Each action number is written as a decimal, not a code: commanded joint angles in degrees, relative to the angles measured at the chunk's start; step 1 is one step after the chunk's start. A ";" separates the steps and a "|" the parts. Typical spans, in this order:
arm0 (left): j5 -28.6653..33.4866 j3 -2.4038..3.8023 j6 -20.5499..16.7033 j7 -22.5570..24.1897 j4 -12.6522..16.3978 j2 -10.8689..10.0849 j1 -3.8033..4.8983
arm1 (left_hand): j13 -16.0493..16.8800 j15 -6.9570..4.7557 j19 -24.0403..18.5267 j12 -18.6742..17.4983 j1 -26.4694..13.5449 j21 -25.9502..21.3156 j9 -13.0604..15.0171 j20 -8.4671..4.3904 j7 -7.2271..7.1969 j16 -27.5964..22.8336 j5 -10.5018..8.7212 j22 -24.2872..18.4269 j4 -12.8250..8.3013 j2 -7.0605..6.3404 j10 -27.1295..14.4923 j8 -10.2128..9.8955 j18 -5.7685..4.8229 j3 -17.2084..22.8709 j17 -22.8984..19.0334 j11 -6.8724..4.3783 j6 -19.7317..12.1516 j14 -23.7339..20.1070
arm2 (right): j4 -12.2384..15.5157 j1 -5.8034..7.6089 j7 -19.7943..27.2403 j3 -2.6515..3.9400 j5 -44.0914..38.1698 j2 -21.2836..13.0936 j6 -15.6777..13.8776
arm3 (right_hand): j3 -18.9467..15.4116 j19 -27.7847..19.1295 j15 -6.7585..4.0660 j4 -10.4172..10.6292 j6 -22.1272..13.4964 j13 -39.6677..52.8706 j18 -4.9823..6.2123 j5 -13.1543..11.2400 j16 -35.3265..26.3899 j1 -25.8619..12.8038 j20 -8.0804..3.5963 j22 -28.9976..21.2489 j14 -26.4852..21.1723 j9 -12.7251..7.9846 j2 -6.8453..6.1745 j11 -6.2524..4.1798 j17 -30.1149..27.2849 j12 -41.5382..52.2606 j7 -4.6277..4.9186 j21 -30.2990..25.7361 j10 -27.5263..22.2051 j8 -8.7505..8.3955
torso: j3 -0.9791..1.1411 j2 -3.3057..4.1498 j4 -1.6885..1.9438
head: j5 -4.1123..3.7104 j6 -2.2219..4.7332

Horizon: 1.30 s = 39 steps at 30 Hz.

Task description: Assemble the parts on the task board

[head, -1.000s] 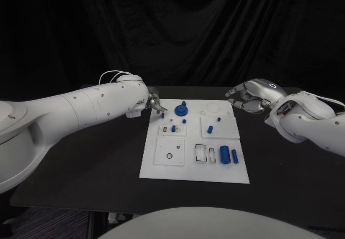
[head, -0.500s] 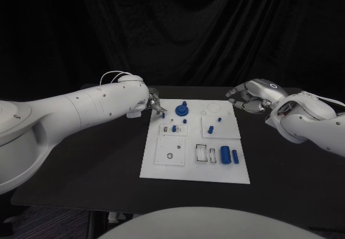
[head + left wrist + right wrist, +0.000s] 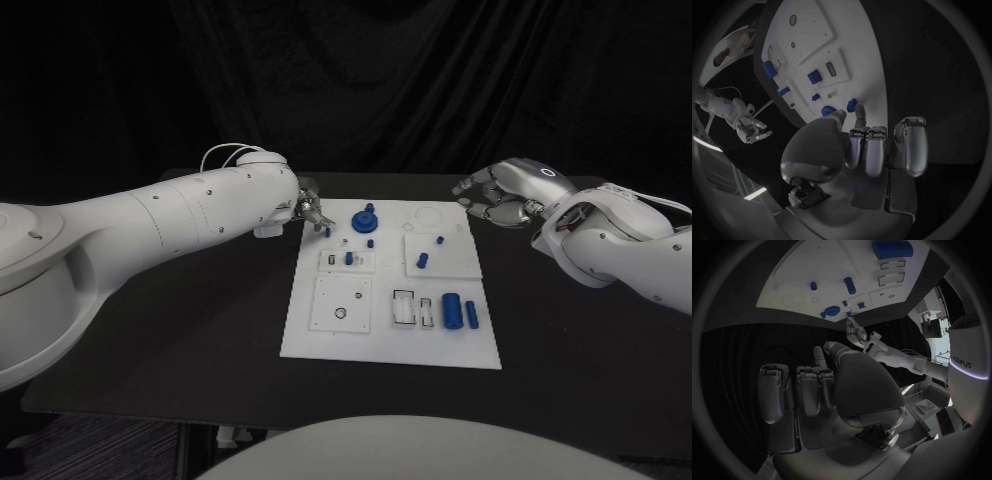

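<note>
The task board [image 3: 389, 345] is lying in the middle of the black table [image 3: 188, 330], and the left hand [image 3: 309, 211] is working at its far left corner, beside the large round blue part [image 3: 364, 220] and a small blue peg [image 3: 326, 231] near the board's edge. In the left wrist view the fingers [image 3: 859, 111] are reaching down to touch a small blue piece [image 3: 851, 104] there; whether they are pinching it or only resting on it, I cannot tell. The right hand [image 3: 502, 196] is hovering off the board's far right corner, fingers curled loosely in and holding nothing. To do this step well, I judge the left hand should be steadying its fingertips square on the peg, keeping it upright and pressing straight down rather than sideways, since the neighbouring large part is standing close and could be knocked. As for the recesses on the board: the near right rectangular slots [image 3: 414, 309] are looking open, with a blue cylinder [image 3: 451, 310] and a thinner blue bar [image 3: 472, 315] lying just beside them; the near left square plate [image 3: 342, 301] is showing a small ring hole with nothing standing in it; the 2 raised plates further back are carrying short blue parts, one [image 3: 349, 258] on the left plate, two [image 3: 421, 260] on the right.
</note>
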 commanded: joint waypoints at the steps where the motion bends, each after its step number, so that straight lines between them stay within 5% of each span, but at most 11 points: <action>1: 0.32 0.04 0.79 1.19 -0.08 0.22 -0.12 | 15.06 0.25 -0.17 0.20 0.62 -0.21 0.06 0.34 0.02 0.15 0.22 11.44 -0.11 0.04 6.09 0.21 0.18 0.36 15.09 0.22 0.13 5.96 | 0.00 -0.08 -0.67 0.05 -0.10 0.02 0.18 | 0.28 4.53 0.35 0.10 0.27 15.09 -0.11 0.29 0.17 -0.38 0.40 14.03 6.10 -0.07 0.12 0.20 15.09 0.15 -0.13 -0.34 6.07 -0.15 | 0.04 0.00 -0.03 | 0.03 -0.01; 39: 0.32 0.04 1.66 0.84 -1.29 1.72 -0.50 | 15.06 0.30 -0.28 0.20 2.16 -0.17 -0.36 0.37 0.03 0.15 3.28 11.46 -0.49 0.02 6.09 -0.46 0.16 1.75 15.09 0.25 0.03 5.96 | 0.27 -0.07 -0.70 0.05 -0.10 -0.10 0.97 | 0.53 4.56 0.33 -0.10 0.40 15.09 -0.12 0.30 0.17 -0.55 0.38 14.05 6.10 -0.14 0.11 0.20 15.09 0.15 -0.12 -0.30 6.07 -0.12 | 0.04 0.00 -0.03 | 0.23 -0.01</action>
